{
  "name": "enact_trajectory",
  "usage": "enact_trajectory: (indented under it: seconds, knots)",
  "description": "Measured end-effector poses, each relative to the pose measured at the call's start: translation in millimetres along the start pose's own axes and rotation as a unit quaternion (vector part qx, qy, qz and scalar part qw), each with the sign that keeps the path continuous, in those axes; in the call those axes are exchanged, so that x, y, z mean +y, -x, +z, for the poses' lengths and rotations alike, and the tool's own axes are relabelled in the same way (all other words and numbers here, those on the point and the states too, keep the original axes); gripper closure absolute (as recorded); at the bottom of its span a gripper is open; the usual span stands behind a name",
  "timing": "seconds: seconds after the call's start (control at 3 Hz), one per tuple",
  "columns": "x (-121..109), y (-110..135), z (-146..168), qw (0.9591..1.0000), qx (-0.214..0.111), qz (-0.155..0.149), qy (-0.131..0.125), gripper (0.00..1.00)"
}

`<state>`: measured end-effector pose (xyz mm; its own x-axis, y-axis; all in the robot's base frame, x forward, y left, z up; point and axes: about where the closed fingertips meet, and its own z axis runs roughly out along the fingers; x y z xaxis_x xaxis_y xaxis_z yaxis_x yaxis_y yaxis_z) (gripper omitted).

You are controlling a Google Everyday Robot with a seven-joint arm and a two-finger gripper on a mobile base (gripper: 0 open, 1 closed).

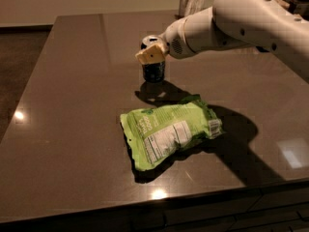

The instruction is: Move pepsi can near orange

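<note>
Nearest you is the front edge of a dark brown, glossy table, with dark cabinet fronts just below it. Light glares off the top in a few small spots.

A crumpled green snack bag lies flat in the middle of the table, white label panel up. It sits between you and the small dark blue pepsi can and is close to it but not touching.

Just beyond the bag, the gripper has its fingers closed on the upright pepsi can. One tan finger pad crosses the can's near side below its silver top. The can's shadow pools under it; you cannot tell whether its base touches the table.

The bulky white arm reaches in from the upper right and hides much of the table's far right side.

At the far edge stands a clear glass tumbler, well apart from the can. Behind it is a pale wall, with dark floor at left.
</note>
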<state>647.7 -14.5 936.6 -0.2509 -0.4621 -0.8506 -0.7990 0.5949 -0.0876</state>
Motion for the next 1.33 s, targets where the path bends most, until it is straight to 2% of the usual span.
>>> enact_trajectory:
  seconds: [0.33, 1.0, 1.33]
  knots:
    - [-19.1, -8.9, 5.1, 0.9998, 0.012, 0.010, -0.010, 0.82]
    - [-49.3, -24.3, 9.1, 0.9991, 0.016, 0.028, -0.027, 0.35]
    - [-56.2, -29.8, 3.9, 0.9987, 0.016, 0.028, -0.038, 0.12]
